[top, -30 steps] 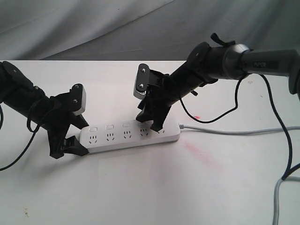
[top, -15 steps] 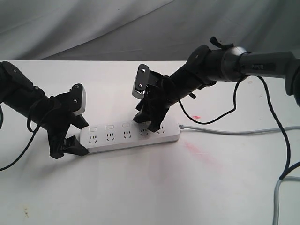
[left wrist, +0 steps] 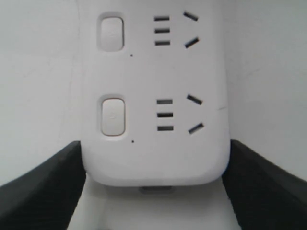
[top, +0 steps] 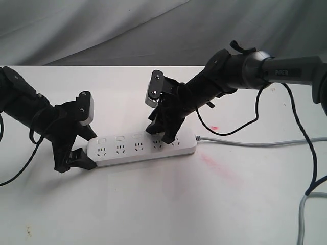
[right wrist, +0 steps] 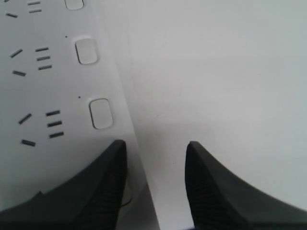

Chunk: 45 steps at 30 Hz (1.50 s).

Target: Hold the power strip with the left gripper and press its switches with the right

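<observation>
left gripper (top: pixel 82 157) fingers (left wrist: pixel 43 187) clamp power strip (top: pixel 138 149); right gripper (top: pixel 161 133) fingers (right wrist: pixel 216 191) apart nr switches (top: pixel 119 138)

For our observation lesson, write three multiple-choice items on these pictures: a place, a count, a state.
1. Where does the all-black left gripper clasp the long white plastic power strip? A middle; B end opposite its thin grey cord; C cord end.
2. How many small white rectangular switches does the left wrist view show? A five; B none; C two.
3. In what state are the jaws of the black right gripper? A open; B shut on the cord; C shut, empty.
Answers: 1 B, the cord leaves the far end; 2 C, two switches beside two socket sets; 3 A, table shows through the gap.
</observation>
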### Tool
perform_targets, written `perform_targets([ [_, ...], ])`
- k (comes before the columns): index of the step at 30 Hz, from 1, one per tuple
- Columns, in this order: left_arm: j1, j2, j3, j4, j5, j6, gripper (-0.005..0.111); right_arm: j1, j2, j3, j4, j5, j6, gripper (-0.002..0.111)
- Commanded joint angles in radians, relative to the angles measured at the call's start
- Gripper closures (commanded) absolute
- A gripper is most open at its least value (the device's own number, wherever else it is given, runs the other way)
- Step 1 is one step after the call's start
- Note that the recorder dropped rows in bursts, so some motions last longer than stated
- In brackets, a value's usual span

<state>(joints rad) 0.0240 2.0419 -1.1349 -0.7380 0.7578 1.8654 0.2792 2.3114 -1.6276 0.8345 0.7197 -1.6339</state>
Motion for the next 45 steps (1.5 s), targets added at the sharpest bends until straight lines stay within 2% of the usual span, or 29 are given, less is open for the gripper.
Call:
perform_targets([
  [1,-0.004,0.006,0.0,0.006,0.002,-0.007,0.044,-0.013,0.035,0.026,-0.105,0.021,-0.015,0.07],
  [16,-0.004,0.006,0.0,0.006,0.002,-0.007,0.044,-0.024,0.078,0.026,-0.111,0.021,-0.015,0.07],
  [23,-0.004,0.006,0.0,0.006,0.002,-0.007,0.044,-0.019,-0.012,0.026,-0.059,0.004,-0.015,0.07],
  [30,-0.004,0.006,0.0,0.006,0.002,-0.007,0.044,-0.029,-0.121,0.026,-0.091,0.006,-0.001,0.07],
  [45,-0.004,0.006,0.0,0.006,0.002,-0.007,0.044,-0.07,-0.09,0.026,-0.107,0.037,0.02,0.07],
])
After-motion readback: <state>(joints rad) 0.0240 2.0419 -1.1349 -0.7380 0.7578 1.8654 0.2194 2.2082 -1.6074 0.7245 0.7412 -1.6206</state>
